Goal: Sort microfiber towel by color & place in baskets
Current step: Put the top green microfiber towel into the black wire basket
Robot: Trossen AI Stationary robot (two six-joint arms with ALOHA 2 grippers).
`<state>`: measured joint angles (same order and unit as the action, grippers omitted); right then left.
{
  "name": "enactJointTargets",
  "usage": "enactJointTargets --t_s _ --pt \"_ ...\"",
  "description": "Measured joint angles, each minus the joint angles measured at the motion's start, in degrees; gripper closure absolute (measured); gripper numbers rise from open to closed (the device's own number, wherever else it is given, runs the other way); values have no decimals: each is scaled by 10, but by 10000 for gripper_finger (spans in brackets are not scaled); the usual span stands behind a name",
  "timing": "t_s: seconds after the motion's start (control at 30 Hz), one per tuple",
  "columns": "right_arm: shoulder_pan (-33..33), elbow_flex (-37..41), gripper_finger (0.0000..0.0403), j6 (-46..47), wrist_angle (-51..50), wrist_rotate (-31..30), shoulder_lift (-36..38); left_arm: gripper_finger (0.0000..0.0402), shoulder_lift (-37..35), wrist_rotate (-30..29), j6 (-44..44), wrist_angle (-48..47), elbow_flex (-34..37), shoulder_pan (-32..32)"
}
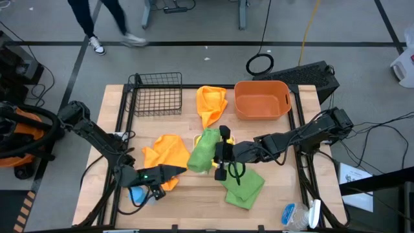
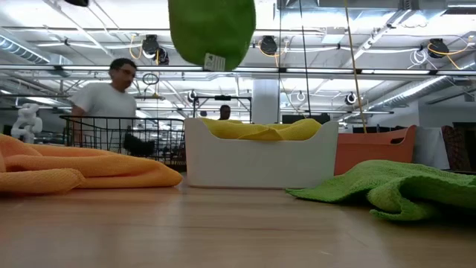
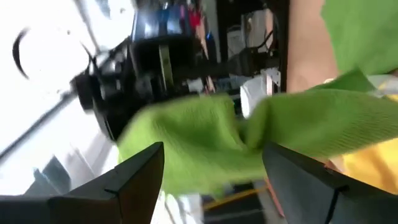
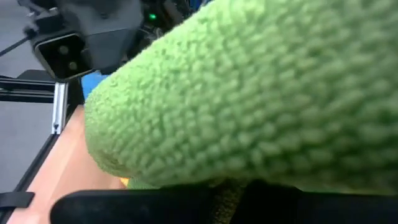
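Note:
My right gripper [image 1: 217, 153] reaches in from the table's right and is shut on a green towel [image 1: 203, 150], which hangs high over the white tray [image 2: 256, 164] of yellow towels [image 2: 260, 130]. My left gripper [image 1: 180, 170] is open beside the near-left side of that towel. In its wrist view the green towel [image 3: 205, 134] shows just beyond its two fingers [image 3: 134, 177]. A second green towel [image 1: 244, 185] lies flat on the table. One orange towel [image 1: 165, 152] lies left of the tray, and another [image 1: 212, 103] lies between the mesh basket [image 1: 157, 94] and the orange tub [image 1: 261, 98]. My right gripper holds the green towel from the table's right, with the fingers about level. The cloth [image 4: 249, 93] bunches over the fingers and hides where they meet it. The towel is lifted clear of the table. Its lower end with a small label [image 2: 214, 61] hangs above the tray.
A blue bottle [image 1: 137, 193] lies under my left arm near the table's near edge. Another blue and white item [image 1: 289, 213] sits at the near right corner. People [image 2: 111, 100] are in the room beyond the far edge.

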<state>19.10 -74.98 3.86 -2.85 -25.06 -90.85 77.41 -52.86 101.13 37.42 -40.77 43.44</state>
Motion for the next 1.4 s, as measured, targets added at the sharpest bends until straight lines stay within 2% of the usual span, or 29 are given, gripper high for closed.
enactJointTargets --t_s 0.13,0.4,0.6,0.77,0.93,1.03,1.1,1.3,1.4 --pt "-7 0 394 -4 25 15 -7 126 0 17 27 13 0 -20" --pt "-16 0 394 -7 14 29 -8 126 1 17 14 -4 0 -37" --pt "-16 0 394 -11 14 29 -9 126 0 3 -61 28 0 -40" --pt "-15 0 394 -11 14 29 -12 126 1 2 -159 38 0 -63" --pt "-15 0 394 -11 16 29 -17 131 0 56 -222 42 0 -83" --pt "-15 0 394 -11 17 29 -18 162 0 79 -226 43 0 -94" --pt "-15 0 394 -15 18 29 -19 202 0 76 -226 42 0 -104" --pt "-15 0 389 -4 17 18 -20 375 0 73 -224 39 0 -123" --pt "-14 0 360 18 12 21 -20 388 -3 66 -223 41 0 -126"
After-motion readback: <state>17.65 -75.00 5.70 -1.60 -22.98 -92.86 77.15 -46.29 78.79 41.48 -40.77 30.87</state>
